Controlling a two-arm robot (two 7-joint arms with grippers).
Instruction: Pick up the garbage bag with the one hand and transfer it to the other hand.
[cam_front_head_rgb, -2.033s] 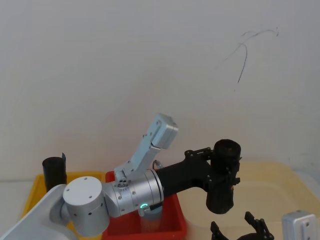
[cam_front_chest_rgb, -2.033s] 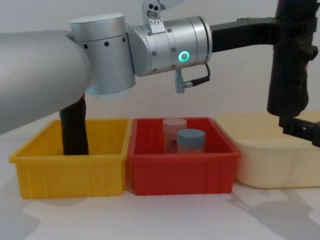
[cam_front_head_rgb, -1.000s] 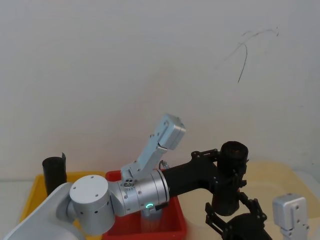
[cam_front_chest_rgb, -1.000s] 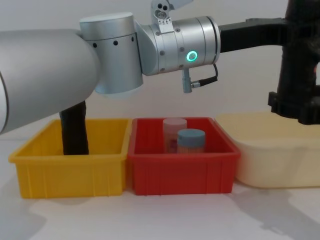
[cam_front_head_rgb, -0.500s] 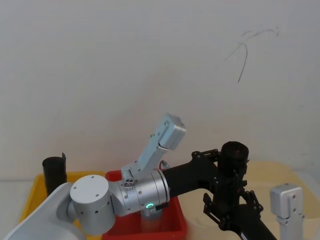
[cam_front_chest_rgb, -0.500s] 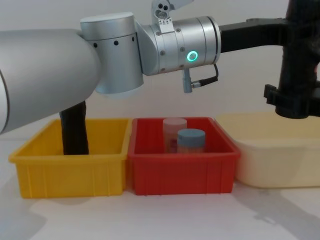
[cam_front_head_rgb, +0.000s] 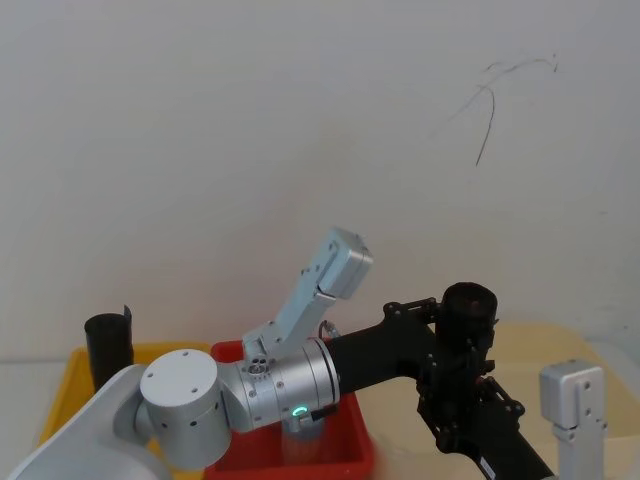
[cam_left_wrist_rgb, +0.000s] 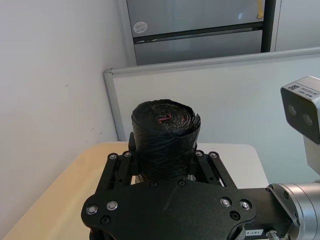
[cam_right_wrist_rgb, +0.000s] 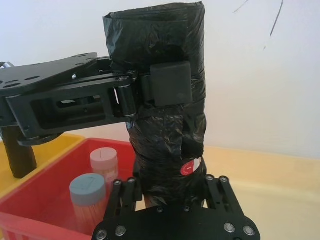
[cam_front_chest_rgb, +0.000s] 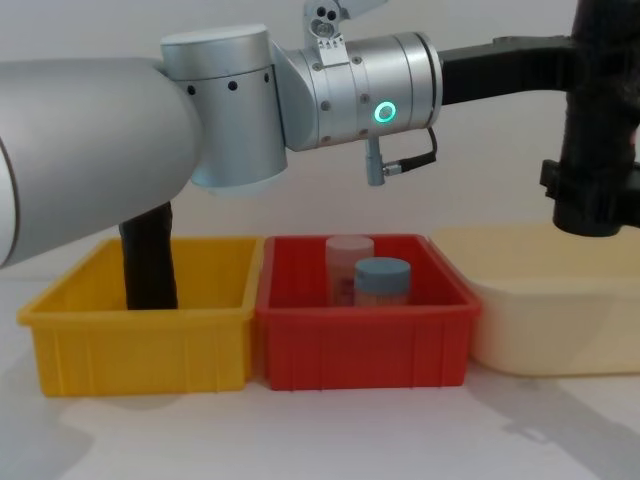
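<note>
Gripping above: left gripper, fingers clamped on garbage bag
Gripping below: right gripper, fingers closed on its base

tub: open gap beneath bag | red bin: jars inside, left arm overhead | yellow bin: black roll inside

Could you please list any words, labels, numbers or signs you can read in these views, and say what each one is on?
No text can be read.
Red round sticker on the garbage bag, held by the left gripper, the right gripper around its base: too blurred.
Round sticker on the grey cabinet: too small.
Wall scribble: no letters.
</note>
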